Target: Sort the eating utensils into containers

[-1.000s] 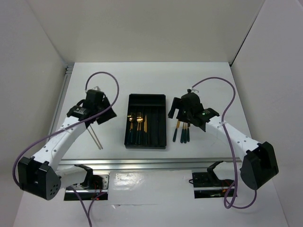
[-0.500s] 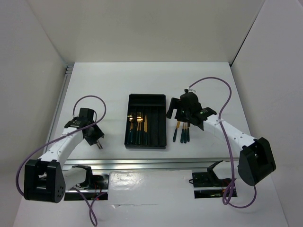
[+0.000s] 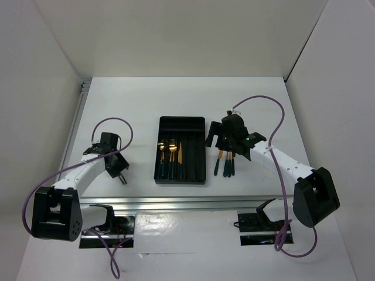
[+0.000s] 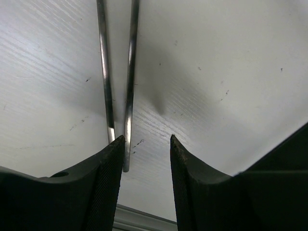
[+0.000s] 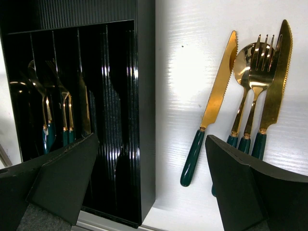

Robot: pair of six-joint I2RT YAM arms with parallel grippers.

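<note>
- Jaws of left gripper (image 4: pixel 147 139): partway apart, closed on nothing; low over the white table (image 4: pixel 226 62), near its front left edge.
- Just ahead of that gap: chopsticks (image 4: pixel 130 72), thin and pale, flat on the table, side by side and drawing closer toward the fingers (image 4: pixel 106 178).
- One chopstick tip just inside the gap, hard by the left-hand finger; other tip hidden behind that finger. Cannot tell whether either touches it.
- Jaws of right gripper (image 5: pixel 151 138): spread wide, nothing between them; hanging above the right wall of the tray and the loose cutlery beside it.
- Black tray (image 3: pixel 181 123): mid-table, between the two arms, long narrow compartments running front to back.
- Inside the tray, in neighbouring compartments of its left half: spoon (image 3: pixel 161 155), fork (image 3: pixel 172 153), knife (image 3: pixel 180 155); gold heads toward the far side, dark green handles toward the arm bases.
- Outside the tray, on the table just to its right: loose knife (image 5: pixel 221 82), slightly tilted and a little apart from the rest.
- Right of that, bunched close: second spoon (image 5: pixel 243 60), second fork (image 5: pixel 263 62) with its head overlapping the spoon bowl, and second knife (image 5: pixel 279 72); handles toward the gripper.
</note>
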